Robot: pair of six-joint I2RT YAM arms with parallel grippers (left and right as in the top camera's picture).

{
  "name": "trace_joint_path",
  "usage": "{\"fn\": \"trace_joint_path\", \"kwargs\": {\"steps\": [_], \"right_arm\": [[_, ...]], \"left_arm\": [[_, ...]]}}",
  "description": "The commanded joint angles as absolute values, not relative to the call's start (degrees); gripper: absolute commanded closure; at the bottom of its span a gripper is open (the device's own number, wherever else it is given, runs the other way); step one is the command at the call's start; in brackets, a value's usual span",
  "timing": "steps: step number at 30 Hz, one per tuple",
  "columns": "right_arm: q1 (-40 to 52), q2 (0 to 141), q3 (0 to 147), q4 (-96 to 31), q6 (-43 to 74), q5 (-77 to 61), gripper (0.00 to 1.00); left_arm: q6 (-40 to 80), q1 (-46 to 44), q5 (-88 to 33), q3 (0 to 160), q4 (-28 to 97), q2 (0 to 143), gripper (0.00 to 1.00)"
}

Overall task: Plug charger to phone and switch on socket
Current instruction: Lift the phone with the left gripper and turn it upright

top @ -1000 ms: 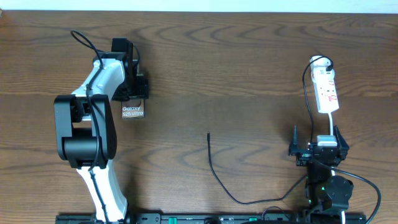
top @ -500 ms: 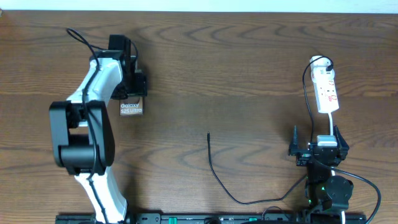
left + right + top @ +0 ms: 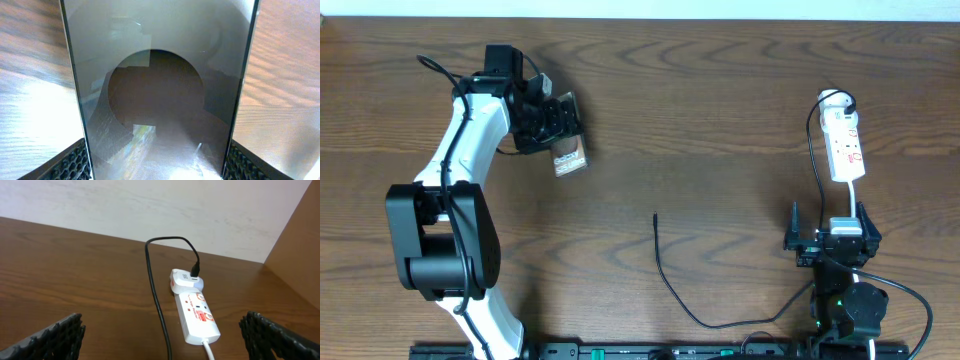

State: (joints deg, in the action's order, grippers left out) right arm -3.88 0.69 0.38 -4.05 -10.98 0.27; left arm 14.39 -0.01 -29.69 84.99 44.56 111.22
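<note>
since a second ago the left arm has swung up and toward 12 o'clock, and the phone (image 3: pixel 570 159) went with it: it was square under the wrist, now it sits skewed, its long edge pointing roughly 5 o'clock, in the 10 o'clock part of the table (image 3: pixel 700 90). left gripper (image 3: pixel 560 140) is clamped across the phone; in the left wrist view the glass face fills the gap between both pads (image 3: pixel 75 162). i can't tell if the phone is clear of the wood.

right arm hasn't moved. right gripper (image 3: pixel 829 216) is parked at 4 o'clock, fingers spread wide with nothing between them.

charger cable (image 3: pixel 665 275) lies loose on the table, plug tip near centre pointing 12 o'clock, the rest curving off toward 5 o'clock. well apart from the phone.

power strip (image 3: pixel 847 148) is at 2 o'clock, just past the right gripper. right wrist view shows a white adapter (image 3: pixel 186 280) on its far end with a black lead plugged in.
</note>
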Motion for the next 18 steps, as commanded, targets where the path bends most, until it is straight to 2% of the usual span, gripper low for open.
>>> {"fn": "trace_joint_path", "kwargs": {"steps": [1,3,11,18], "right_arm": [[-3.3,0.4,0.3,-4.3,-10.3,0.9,0.01],[-3.3,0.4,0.3,-4.3,-10.3,1.0,0.01],[-3.3,0.4,0.3,-4.3,-10.3,1.0,0.01],[-3.3,0.4,0.3,-4.3,-10.3,0.9,0.01]], "left_arm": [[29.6,0.2,-44.5,85.8,44.4,108.9,0.93],[38.5,0.2,-48.8,85.8,44.4,108.9,0.93],[59.5,0.3,-66.5,85.8,44.5,108.9,0.93],[62.3,0.3,-78.9,85.8,44.4,108.9,0.93]]}}
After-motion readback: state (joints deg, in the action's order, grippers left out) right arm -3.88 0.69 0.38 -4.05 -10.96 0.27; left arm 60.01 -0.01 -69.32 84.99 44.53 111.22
